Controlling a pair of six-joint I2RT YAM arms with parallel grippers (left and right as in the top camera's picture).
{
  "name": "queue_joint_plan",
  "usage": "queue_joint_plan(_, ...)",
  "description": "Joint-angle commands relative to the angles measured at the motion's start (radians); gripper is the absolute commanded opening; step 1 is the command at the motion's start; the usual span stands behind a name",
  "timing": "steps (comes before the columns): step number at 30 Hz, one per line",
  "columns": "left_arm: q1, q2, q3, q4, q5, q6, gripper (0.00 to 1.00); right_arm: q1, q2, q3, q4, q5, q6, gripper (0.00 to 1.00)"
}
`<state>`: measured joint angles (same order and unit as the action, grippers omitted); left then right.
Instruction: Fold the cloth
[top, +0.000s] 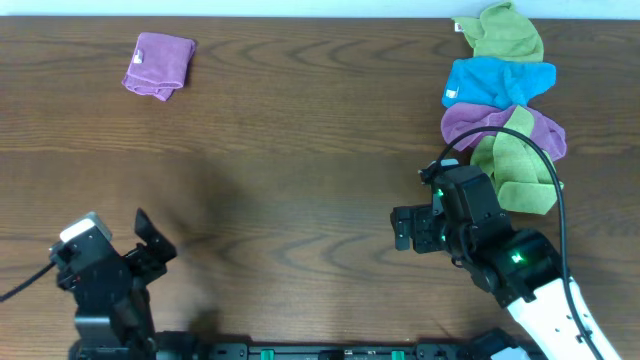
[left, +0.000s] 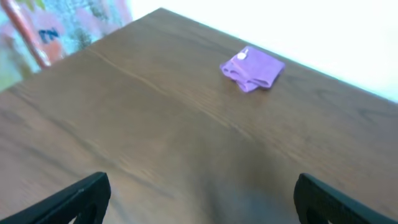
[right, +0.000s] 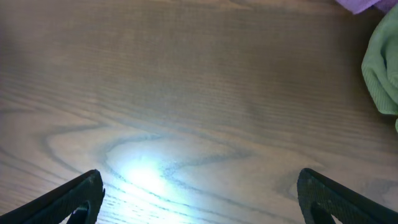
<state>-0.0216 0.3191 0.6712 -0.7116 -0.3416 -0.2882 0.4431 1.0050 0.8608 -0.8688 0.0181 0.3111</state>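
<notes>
- Upper left of the overhead frame: the cloth (top: 159, 65), a lilac-purple towel, lies folded into a small, compact rectangle on the wooden table (top: 300, 130), alone and near the far edge. The left wrist view shows a small white tag (left: 242, 55) on its top edge.
- Judged by its sagging layers, the cloth is light, soft and limp. It should drape rather than hold a shape, and its nap should grip well. An outer corner or free edge, pinched low against the table, looks the best hold for opening it out flat before a fold.
- Lower left: the left pincer (left: 202, 183) hovers over bare wood, its jaws spread wide and holding nothing. The cloth sits well apart from it, straight up-frame.
- Lower centre-right: the right pincer (right: 199, 180) is likewise spread wide and empty above the table, with the cloth far across the frame to its upper left.
- Upper right: a pile of other cloths, namely a green cloth (top: 505, 30), a blue cloth (top: 497, 82), a second purple cloth (top: 480, 125) and another green one (top: 520, 170), lies near the right pincer, not touching it.
</notes>
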Motion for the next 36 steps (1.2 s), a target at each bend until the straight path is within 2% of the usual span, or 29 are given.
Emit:
queue_joint_plan(1, 0.030, -0.068, -0.122, 0.095, 0.107, -0.004, 0.95, 0.009, -0.010, 0.004, 0.001, 0.000, 0.017, 0.99)
queue_joint_plan(6, 0.041, -0.155, -0.278, 0.254, 0.169, -0.005, 0.96, 0.009, -0.010, 0.004, 0.001, 0.000, 0.018, 0.99)
queue_joint_plan(10, 0.042, -0.199, -0.365, 0.319, 0.202, -0.005, 0.95, 0.009, -0.010, 0.004, 0.001, 0.000, 0.018, 0.99)
queue_joint_plan(21, 0.030, -0.316, -0.465, 0.330, 0.204, -0.008, 0.95, 0.009, -0.010, 0.004, 0.001, 0.000, 0.018, 0.99)
queue_joint_plan(30, 0.019, -0.316, -0.572, 0.399, 0.223, -0.054, 0.95, 0.009, -0.010, 0.004, 0.001, 0.000, 0.018, 0.99)
queue_joint_plan(36, 0.019, -0.313, -0.578, 0.407, 0.232, -0.052, 0.95, 0.009, -0.010, 0.004, 0.001, 0.000, 0.018, 0.99)
